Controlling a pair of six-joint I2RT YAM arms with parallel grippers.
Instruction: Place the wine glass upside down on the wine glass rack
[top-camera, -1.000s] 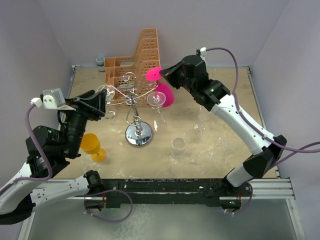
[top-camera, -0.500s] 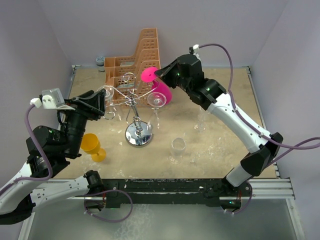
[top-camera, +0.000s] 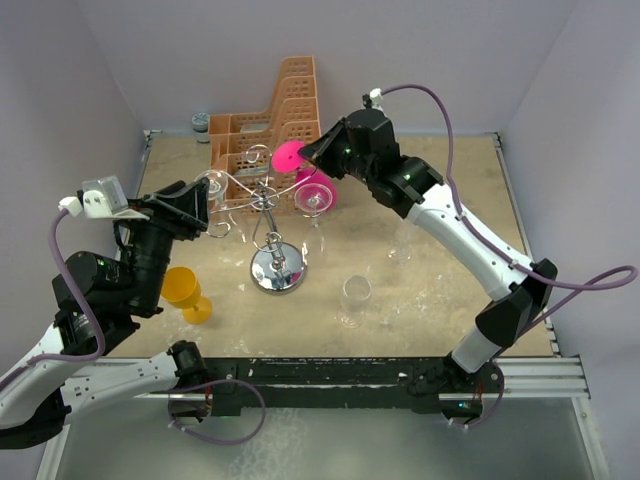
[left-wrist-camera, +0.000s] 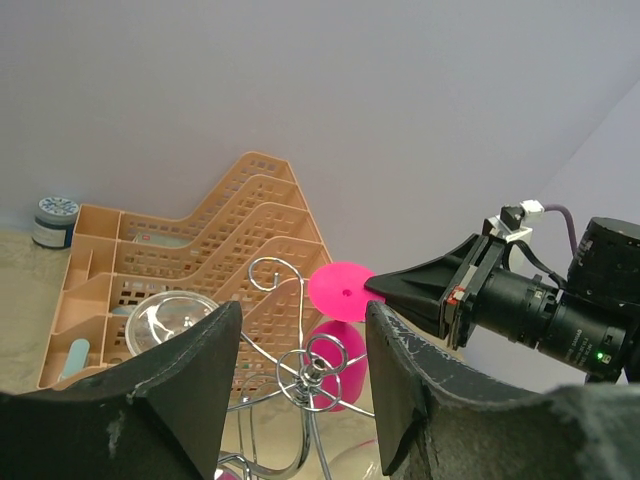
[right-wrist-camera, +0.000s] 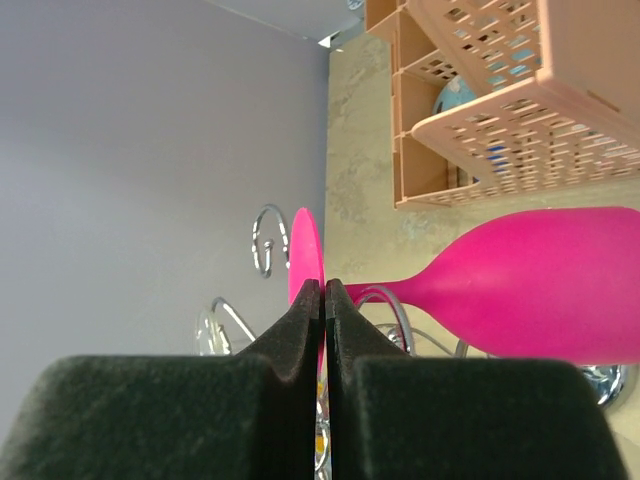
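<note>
My right gripper (top-camera: 305, 155) is shut on the round foot of the pink wine glass (top-camera: 322, 190). It holds the glass upside down and tilted, foot up, just right of the top of the wine glass rack (top-camera: 268, 200). In the right wrist view the jaws (right-wrist-camera: 324, 285) pinch the thin foot edge-on, and the bowl (right-wrist-camera: 540, 285) points right beside a scroll arm (right-wrist-camera: 268, 238). My left gripper (top-camera: 195, 205) is open and empty left of the rack. Its view shows the rack's post (left-wrist-camera: 315, 365) between its fingers and the pink glass (left-wrist-camera: 340, 291) behind it.
Clear glasses hang on the rack at left (top-camera: 212, 183) and right (top-camera: 313, 200). The rack's chrome base (top-camera: 277, 270) sits mid-table. An orange perforated basket (top-camera: 270, 125) stands behind. Clear glasses (top-camera: 355, 295) (top-camera: 403, 240) and an orange goblet (top-camera: 185, 290) stand on the table.
My right arm has carried the pink glass leftward, closer to the rack's top scrolls. The left arm has not moved.
</note>
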